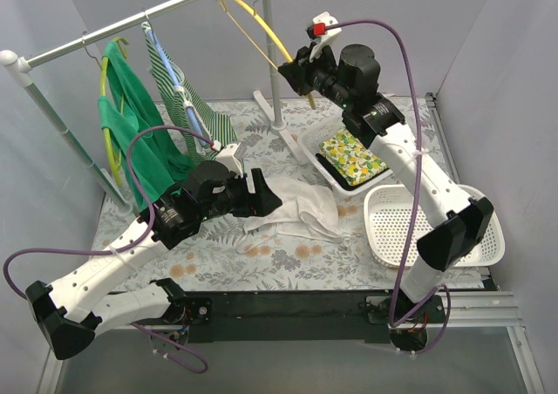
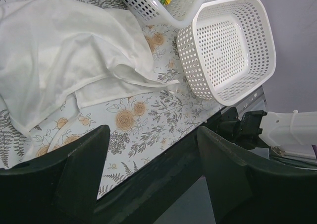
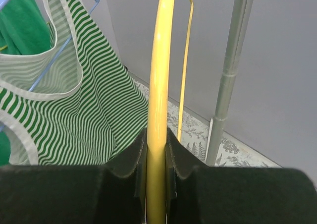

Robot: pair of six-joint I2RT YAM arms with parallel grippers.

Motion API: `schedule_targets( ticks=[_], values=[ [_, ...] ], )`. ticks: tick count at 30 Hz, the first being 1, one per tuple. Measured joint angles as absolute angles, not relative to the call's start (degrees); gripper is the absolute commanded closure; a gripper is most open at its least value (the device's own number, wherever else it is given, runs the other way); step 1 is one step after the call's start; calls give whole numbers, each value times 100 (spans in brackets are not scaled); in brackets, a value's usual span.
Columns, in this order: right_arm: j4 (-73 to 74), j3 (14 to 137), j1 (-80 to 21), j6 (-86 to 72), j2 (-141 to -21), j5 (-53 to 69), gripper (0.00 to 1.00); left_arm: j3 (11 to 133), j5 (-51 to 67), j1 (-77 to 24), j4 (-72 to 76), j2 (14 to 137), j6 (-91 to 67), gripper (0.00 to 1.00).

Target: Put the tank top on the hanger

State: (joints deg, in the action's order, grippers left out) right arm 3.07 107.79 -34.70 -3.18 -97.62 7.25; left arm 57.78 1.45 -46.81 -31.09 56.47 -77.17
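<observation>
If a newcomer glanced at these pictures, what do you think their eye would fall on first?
Probably the right gripper, raised at the back, its fingers shut on the bright yellow hanger under the rail. Next, the white tank top lying crumpled on the floral table, the open left gripper beside it. The green garment and striped garment hang at the left.

no readable text, labels, brands, numbers or signs anywhere

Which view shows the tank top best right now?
Left wrist view: the tank top fills the upper left, folds and hems clear, crumpled on the table. Top external shows it small, partly hidden by the left gripper. Right wrist view shows none of it.
</observation>
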Motion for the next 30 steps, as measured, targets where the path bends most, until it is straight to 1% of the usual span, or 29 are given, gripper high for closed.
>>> schedule_targets(
  ticks=[4, 14, 16, 23, 30],
  values=[
    [239, 10132, -3470, -491, -9214, 768, 99, 5756, 145, -4681, -3059, 5647, -7717, 29],
    [209, 7669, -3474, -1201, -7022, 679, 99, 5360, -1, -4681, -2799, 5653, -7745, 28],
    [447, 7122, -3476, -1409, -6462, 657, 99, 5247, -51, -4681, -2790, 5662, -7773, 28],
    [1767, 6147, -3476, -1907, -5061, 635, 99, 4812, -128, -4681, -2801, 5771, -7822, 28],
    [3448, 5935, -3476, -2156, -3988, 864, 99, 4316, -648, -4681, -3140, 5944, -8014, 31]
  ],
)
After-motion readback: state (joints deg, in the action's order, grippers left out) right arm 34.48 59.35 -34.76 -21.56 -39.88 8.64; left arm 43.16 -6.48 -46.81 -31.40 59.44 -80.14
